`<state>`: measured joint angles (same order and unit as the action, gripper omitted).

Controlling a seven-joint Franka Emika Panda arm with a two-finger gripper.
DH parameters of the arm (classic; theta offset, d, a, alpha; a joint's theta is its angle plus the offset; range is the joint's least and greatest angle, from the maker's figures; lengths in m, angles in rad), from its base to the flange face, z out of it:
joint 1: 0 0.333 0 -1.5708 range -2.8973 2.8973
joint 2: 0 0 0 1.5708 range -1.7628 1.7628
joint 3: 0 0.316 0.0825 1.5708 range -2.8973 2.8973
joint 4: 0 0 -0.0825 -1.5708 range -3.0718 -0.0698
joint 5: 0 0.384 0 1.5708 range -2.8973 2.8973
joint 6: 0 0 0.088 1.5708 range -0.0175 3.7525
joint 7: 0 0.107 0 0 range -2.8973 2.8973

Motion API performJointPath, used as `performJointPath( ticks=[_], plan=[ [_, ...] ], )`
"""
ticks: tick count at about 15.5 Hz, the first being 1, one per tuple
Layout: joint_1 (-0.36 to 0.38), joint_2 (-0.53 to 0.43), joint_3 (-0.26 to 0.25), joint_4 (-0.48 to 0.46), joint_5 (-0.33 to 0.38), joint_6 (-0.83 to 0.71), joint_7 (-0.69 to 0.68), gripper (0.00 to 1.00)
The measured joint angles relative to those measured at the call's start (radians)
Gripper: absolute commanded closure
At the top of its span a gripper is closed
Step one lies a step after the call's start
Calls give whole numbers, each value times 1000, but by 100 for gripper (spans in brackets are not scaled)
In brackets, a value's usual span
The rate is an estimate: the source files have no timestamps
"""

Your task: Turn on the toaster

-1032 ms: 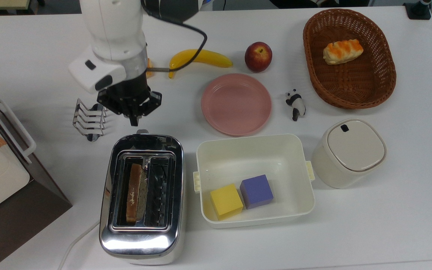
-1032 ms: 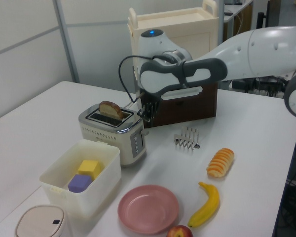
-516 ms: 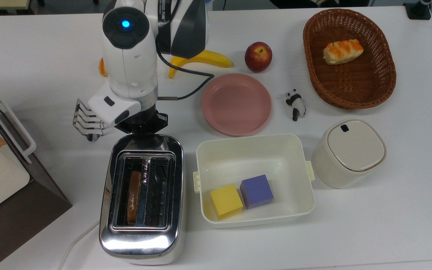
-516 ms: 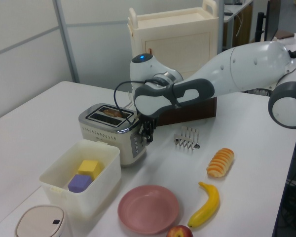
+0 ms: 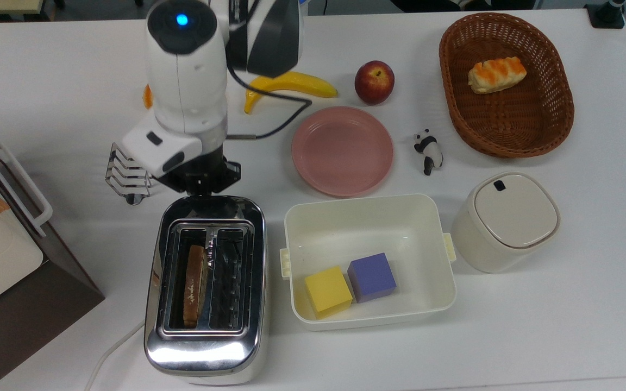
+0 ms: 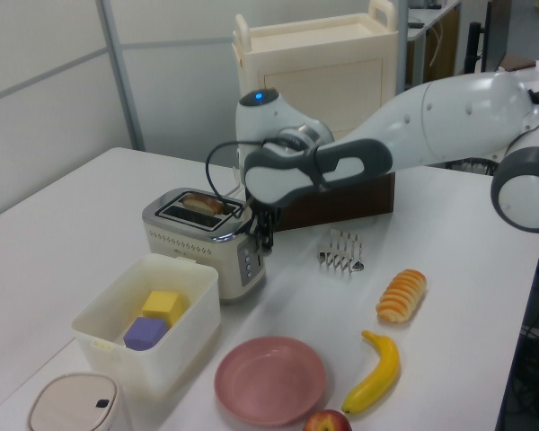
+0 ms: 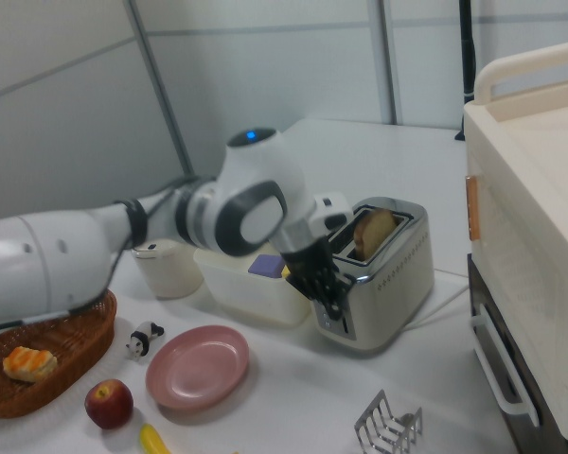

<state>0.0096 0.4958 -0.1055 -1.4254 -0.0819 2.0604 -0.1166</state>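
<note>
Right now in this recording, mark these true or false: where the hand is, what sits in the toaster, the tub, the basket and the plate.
1. The hand is at the lever end of the toaster. True.
2. Both toaster slots hold bread. False: one slice of bread sits in the top view's left slot.
3. The white tub holds a yellow cube and a purple cube. True.
4. The apple lies in the wicker basket. False: it is on the table; the basket holds a pastry.
5. The pink plate is bare. True.
</note>
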Motion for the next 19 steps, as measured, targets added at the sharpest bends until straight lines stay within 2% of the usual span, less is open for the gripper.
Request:
performJointPath(
  ticks=[4, 5, 6, 7, 8, 9, 14, 19],
  plan=[
    [5, -144, 14, 10, 39, -250, -66, 100],
    [9, -176, 19, 9, 48, -302, -73, 96],
    [17, -203, 24, 7, 54, -348, -74, 82],
    [28, -226, 27, 3, 56, -384, -74, 54],
    [40, -249, 27, -5, 57, -410, -73, 12],
    [48, -274, 27, -18, 57, -428, -70, 0],
    [54, -400, 31, -126, 57, -485, -44, 0],
    [64, -415, 32, -152, 57, -489, 52, 0]
  ],
)
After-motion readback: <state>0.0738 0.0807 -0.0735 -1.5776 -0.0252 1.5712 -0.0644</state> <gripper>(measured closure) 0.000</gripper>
